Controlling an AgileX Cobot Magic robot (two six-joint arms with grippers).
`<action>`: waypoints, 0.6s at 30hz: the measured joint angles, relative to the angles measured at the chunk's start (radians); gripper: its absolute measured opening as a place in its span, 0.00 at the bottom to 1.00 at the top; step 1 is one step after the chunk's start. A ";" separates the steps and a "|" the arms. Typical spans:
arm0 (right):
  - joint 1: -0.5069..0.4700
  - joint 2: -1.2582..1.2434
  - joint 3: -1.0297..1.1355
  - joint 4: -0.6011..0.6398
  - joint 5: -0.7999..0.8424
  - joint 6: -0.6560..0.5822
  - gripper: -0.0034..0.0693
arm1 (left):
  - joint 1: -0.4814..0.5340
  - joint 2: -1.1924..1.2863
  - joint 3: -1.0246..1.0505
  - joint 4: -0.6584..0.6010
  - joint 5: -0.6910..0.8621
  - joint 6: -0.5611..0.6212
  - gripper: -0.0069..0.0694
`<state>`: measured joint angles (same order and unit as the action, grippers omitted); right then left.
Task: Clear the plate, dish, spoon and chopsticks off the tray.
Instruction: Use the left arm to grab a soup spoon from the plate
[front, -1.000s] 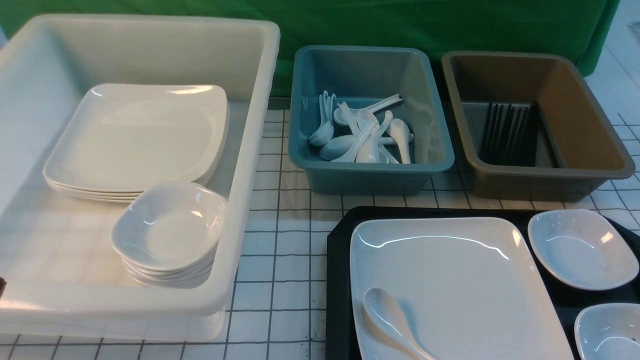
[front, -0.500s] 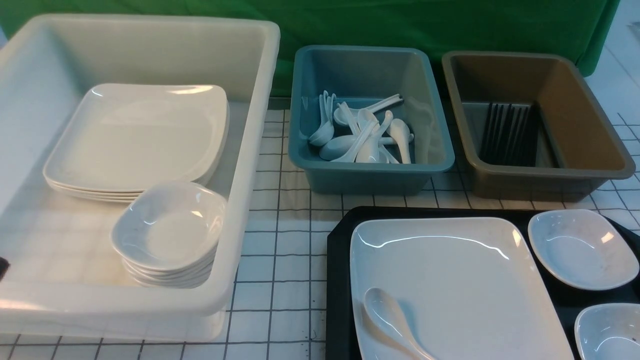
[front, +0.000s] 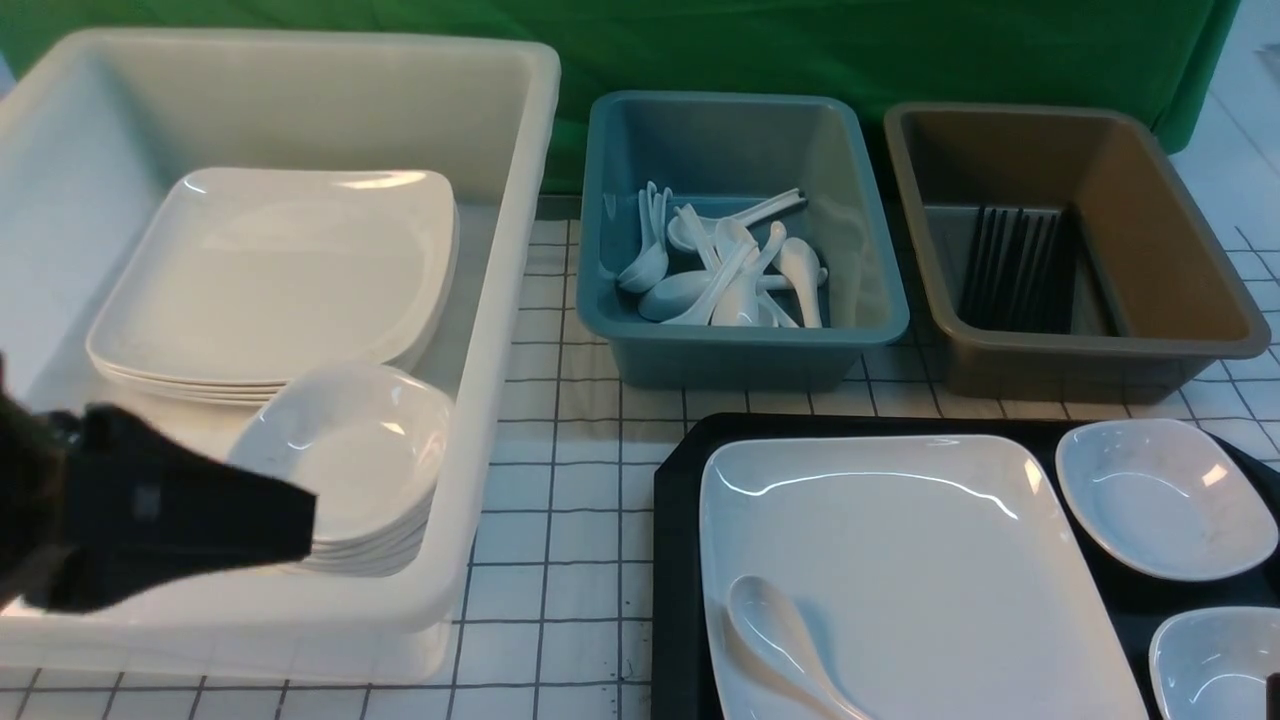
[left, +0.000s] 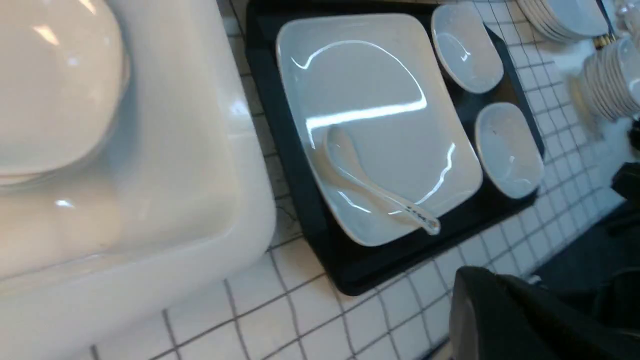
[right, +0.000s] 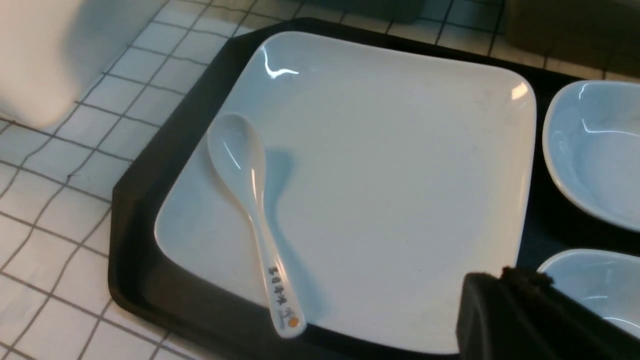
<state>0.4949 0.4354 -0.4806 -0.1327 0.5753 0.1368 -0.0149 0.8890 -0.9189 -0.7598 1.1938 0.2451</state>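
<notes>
L gripper (front: 297, 524) swung in, jaws closed; R gripper (right: 505, 305) unclear; tray (front: 676, 560): 1 plate (front: 900, 540), 1 spoon (front: 775, 632), 2 dishes (front: 1165, 498) (front: 1215, 665)

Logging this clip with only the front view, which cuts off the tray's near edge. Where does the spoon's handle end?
Observer: The spoon has its handle tip on the near rim of the plate, just inside the tray.
Operator: Any chopsticks on the hidden part?
Observer: None show; the left wrist view finds only plate, spoon, a small dish and a second dish.
Operator: Anything right of the tray?
Observer: Stacked white dishes stand there on the table.
</notes>
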 joint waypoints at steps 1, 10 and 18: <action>0.000 0.000 0.000 0.000 0.000 0.000 0.17 | -0.018 0.049 -0.008 -0.041 0.002 0.029 0.10; 0.000 0.000 0.000 -0.001 -0.006 -0.008 0.20 | -0.448 0.371 -0.029 -0.144 0.015 0.116 0.10; 0.000 0.000 0.000 -0.002 -0.023 -0.007 0.22 | -0.837 0.719 -0.147 0.114 0.023 0.027 0.10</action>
<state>0.4949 0.4354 -0.4806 -0.1347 0.5527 0.1294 -0.8518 1.6075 -1.0660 -0.6459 1.2170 0.2722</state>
